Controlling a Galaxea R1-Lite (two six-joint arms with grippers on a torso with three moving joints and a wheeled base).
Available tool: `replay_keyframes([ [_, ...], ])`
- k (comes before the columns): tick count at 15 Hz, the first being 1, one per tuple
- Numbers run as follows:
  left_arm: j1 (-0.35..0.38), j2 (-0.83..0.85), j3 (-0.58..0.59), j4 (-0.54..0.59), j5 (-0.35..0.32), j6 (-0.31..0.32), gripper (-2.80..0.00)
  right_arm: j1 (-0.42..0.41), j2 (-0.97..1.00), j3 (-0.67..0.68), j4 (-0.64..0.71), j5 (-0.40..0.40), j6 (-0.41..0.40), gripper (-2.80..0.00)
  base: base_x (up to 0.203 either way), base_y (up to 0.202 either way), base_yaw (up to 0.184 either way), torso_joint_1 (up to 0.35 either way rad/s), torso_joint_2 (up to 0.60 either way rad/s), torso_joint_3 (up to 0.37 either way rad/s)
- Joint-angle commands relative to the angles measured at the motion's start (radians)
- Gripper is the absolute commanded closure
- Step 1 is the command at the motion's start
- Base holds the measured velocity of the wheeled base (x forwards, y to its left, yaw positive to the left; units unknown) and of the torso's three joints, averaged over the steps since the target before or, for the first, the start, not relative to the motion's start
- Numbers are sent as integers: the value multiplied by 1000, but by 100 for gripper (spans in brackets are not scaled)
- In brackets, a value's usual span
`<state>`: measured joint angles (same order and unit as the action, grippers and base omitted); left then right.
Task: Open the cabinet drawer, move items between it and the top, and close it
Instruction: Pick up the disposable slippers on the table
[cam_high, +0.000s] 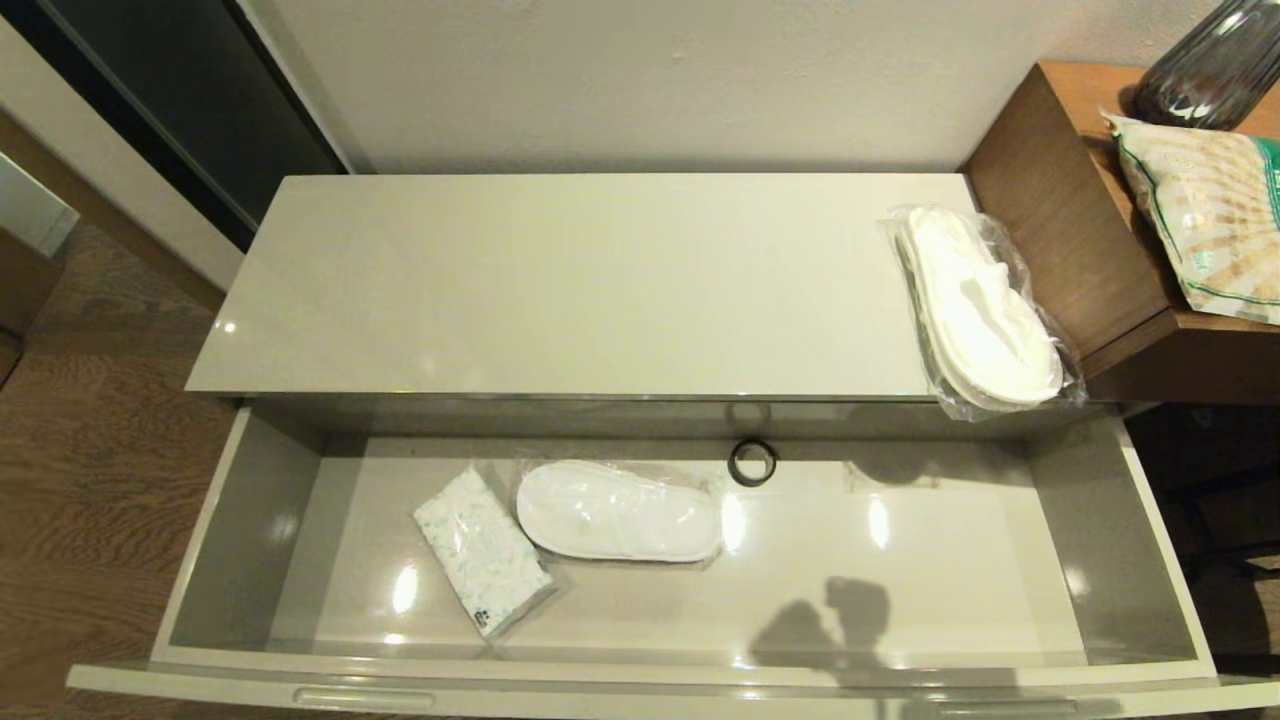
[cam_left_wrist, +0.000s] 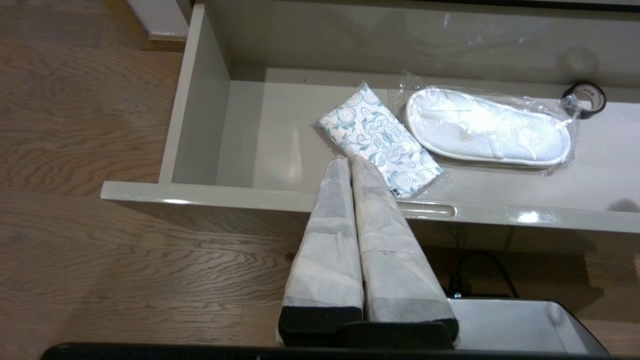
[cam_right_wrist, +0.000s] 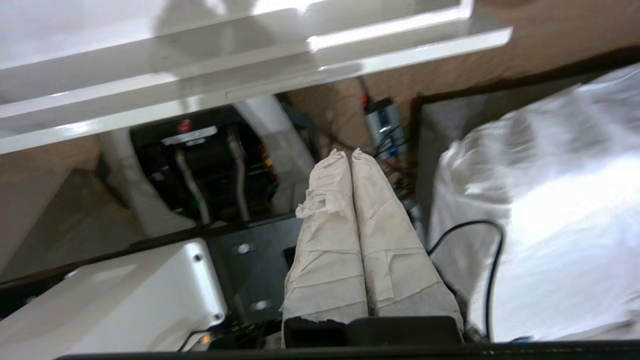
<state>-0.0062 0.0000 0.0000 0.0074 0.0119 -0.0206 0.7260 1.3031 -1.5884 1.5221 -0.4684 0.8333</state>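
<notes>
The cabinet drawer (cam_high: 640, 672) stands pulled fully out below the glossy cream top (cam_high: 560, 290). One pair of white slippers in clear plastic (cam_high: 620, 512) lies on the drawer floor left of centre, and it also shows in the left wrist view as the slipper pack (cam_left_wrist: 487, 127). A second pair of wrapped slippers (cam_high: 975, 310) rests on the top at its right end. My left gripper (cam_left_wrist: 349, 160) is shut and empty, held outside the drawer's front rim (cam_left_wrist: 240, 197). My right gripper (cam_right_wrist: 346, 152) is shut and empty, low below the drawer front (cam_right_wrist: 250, 82). Neither gripper appears in the head view.
A patterned tissue pack (cam_high: 482, 552) lies left of the slippers in the drawer, and a small black ring (cam_high: 752, 462) stands near its back wall. A taller brown wooden table (cam_high: 1080, 220) with a snack bag (cam_high: 1210, 215) adjoins the top's right end. Wooden floor (cam_left_wrist: 100, 150) surrounds the cabinet.
</notes>
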Motion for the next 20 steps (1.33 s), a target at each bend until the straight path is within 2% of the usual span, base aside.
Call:
replay_keyframes([
  [1,0,-2,0,0,0,-1,0,-8,58,-25,8,-31,-34,0,0,0,0,0,0,0],
  [3,0,-2,0,0,0,-1,0,-74,107,-47,-11,-44,-157,0,0,0,0,0,0,0],
  [4,0,-2,0,0,0,-1,0,-125,133,-60,-68,-46,-215,-280,0,0,0,0,0,0],
  [10,0,-2,0,0,0,-1,0,-476,372,-236,-361,-36,-522,-280,0,0,0,0,0,0],
  [13,0,-2,0,-1,0,-1,0,-567,486,-303,-532,-17,-645,-280,0,0,0,0,0,0],
  [15,0,-2,0,0,0,-1,0,-575,528,-349,-569,62,-671,-280,0,0,0,0,0,0],
  [16,0,-2,0,0,0,-1,0,-562,534,-354,-575,71,-691,-280,0,0,0,0,0,0],
  [19,0,-2,0,0,0,-1,0,-443,534,-351,-580,35,-718,-280,0,0,0,0,0,0],
  [20,0,-2,0,0,0,-1,0,-426,538,-351,-581,26,-718,-280,0,0,0,0,0,0],
])
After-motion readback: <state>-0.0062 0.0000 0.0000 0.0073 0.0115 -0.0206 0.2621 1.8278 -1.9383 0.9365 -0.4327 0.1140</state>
